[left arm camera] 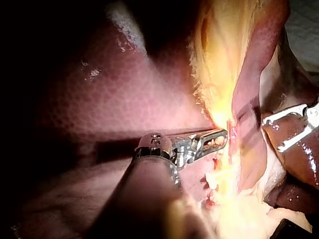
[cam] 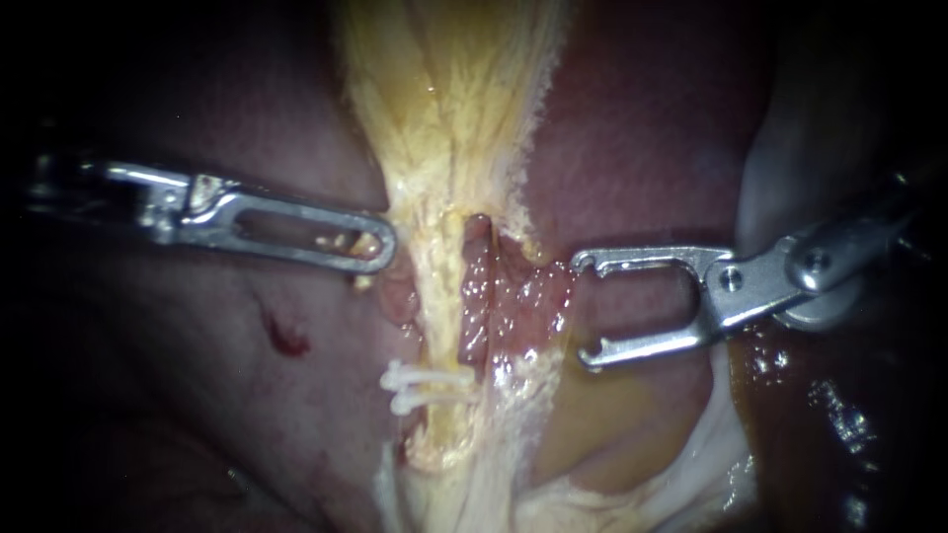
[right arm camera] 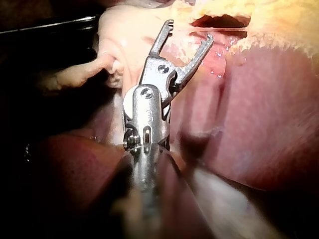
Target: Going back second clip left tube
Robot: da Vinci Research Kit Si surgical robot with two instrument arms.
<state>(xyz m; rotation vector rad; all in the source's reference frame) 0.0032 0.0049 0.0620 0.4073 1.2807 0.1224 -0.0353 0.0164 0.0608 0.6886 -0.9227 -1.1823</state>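
The left tube (cam: 442,296) is a yellowish strand running down the middle, beside a wet pink strand (cam: 476,296). White clips (cam: 425,379) cross the yellowish strand low down, showing two white ends on its left side. My right instrument (cam: 583,309) is just right of the pink tissue, level with the tubes and above the clips. Its hooked jaws stand wide open and hold nothing, as the right wrist view (right arm camera: 190,30) also shows. My left instrument (cam: 380,247) lies against the left edge of the yellow fatty tissue (cam: 444,99), jaws together, yellow bits showing in their window (left arm camera: 217,138).
Dark red liver (cam: 642,118) lies on both sides of the fatty band. A small blood spot (cam: 286,341) marks the liver below my left instrument. Pale tissue (cam: 780,168) rises behind my right instrument's shaft. My right instrument (left arm camera: 271,134) also shows in the left wrist view.
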